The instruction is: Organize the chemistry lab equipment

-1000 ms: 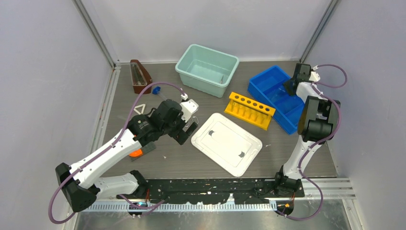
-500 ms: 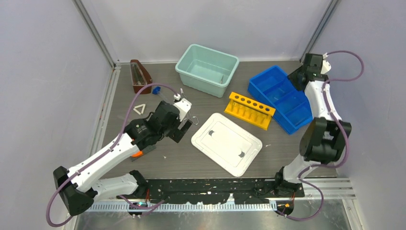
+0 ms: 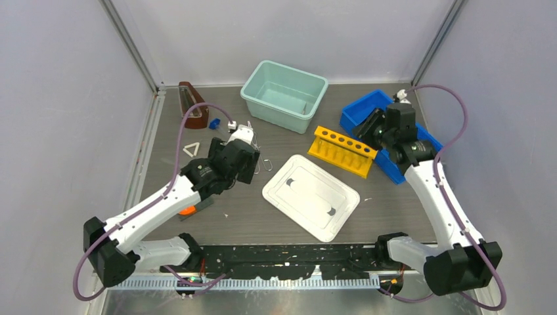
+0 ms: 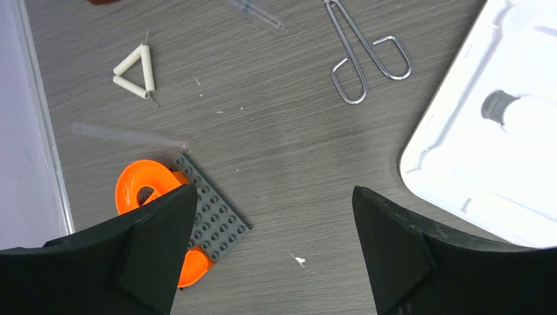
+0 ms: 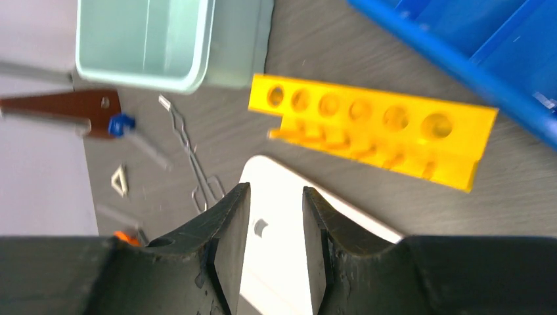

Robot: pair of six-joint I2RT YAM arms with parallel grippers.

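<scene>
The silver wire tongs point(image 4: 364, 56) lie flat on the table next to the white lid; they also show in the top view point(image 3: 263, 162) and the right wrist view point(image 5: 190, 154). The white triangle point(image 4: 134, 69) lies to their left. One clear glass rod point(image 4: 128, 136) lies beside an orange piece, and another point(image 4: 256, 12) at the view's top edge. The blue knob point(image 3: 214, 123) sits by the brown holder point(image 3: 190, 105). My left gripper point(image 4: 276, 243) is open and empty above bare table. My right gripper point(image 5: 276, 203) is open a little and empty, above the yellow rack point(image 3: 343, 151).
A teal bin point(image 3: 284, 95) stands at the back middle. A blue divided tray point(image 3: 394, 141) is at the back right. A white lid point(image 3: 311, 195) lies in the middle. An orange piece point(image 4: 141, 190) and a grey studded plate point(image 4: 213, 220) lie under my left finger.
My right arm has swung from the back right corner down and left, over the blue tray toward the yellow rack. My left gripper has drawn back up and left, uncovering the tongs.
</scene>
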